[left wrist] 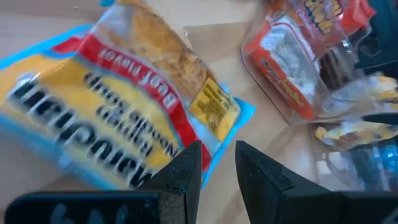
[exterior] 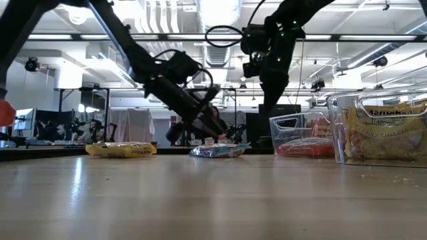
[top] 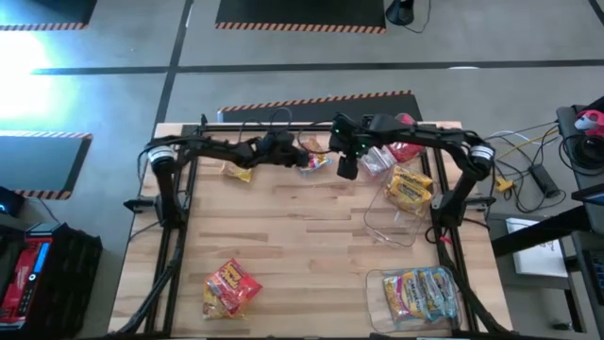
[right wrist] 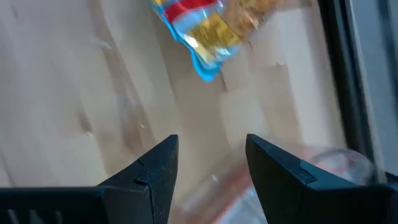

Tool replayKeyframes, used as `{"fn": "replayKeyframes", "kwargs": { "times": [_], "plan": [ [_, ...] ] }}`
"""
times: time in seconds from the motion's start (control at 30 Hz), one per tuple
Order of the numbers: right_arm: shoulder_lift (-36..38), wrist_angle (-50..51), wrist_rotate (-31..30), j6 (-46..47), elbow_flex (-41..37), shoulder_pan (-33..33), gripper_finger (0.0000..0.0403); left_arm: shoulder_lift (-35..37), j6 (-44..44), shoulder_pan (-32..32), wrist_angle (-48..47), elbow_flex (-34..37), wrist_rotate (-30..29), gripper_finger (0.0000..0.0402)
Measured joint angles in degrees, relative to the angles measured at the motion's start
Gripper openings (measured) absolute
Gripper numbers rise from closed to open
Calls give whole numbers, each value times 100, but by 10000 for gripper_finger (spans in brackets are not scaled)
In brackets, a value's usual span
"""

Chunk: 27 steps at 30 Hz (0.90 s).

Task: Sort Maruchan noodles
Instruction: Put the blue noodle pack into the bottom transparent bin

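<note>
A light blue and yellow Maruchan packet (left wrist: 124, 106) lies flat on the table near the far edge (top: 316, 162). My left gripper (left wrist: 217, 149) hovers just short of it and slightly above, slanting down. Its fingers stand a narrow gap apart with nothing between them. My right gripper (right wrist: 211, 143) is open and hangs higher over bare wood to the packet's right (top: 347, 170), with the same packet (right wrist: 205, 31) ahead of it. A yellow packet (top: 236, 170) lies flat farther left.
At the far right, one clear tub holds red packets (top: 401, 151) and another holds yellow ones (top: 408, 189). The near part of the yellow packets' tub (top: 392, 225) is empty. A tub of blue-yellow packets (top: 420, 295) sits near right. Red packets (top: 229, 286) lie loose near left. The table's middle is bare wood.
</note>
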<state>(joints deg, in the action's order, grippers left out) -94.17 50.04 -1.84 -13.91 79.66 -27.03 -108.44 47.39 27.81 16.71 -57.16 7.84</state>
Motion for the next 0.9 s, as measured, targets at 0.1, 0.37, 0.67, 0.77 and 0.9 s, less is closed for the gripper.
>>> {"fn": "replayKeyframes", "kwargs": {
  "times": [0.1,0.37,0.67,0.77,0.9],
  "plan": [
    [-44,311,-179,-270,147,-17,176,-261,-158,5,-313,-422,-120,80],
    [99,407,-229,-766,170,-149,176,-673,-808,15,-2196,-1457,-298,80],
    [170,311,-232,-1162,165,-337,176,-887,-2480,-74,-4524,-2516,74,80],
    [166,229,-235,-1286,165,-360,176,-887,-3484,-137,-5151,-2670,163,80],
    [147,12,-224,-1556,159,-356,176,-887,-4666,-179,-5598,-2722,516,80]
  ]
}}
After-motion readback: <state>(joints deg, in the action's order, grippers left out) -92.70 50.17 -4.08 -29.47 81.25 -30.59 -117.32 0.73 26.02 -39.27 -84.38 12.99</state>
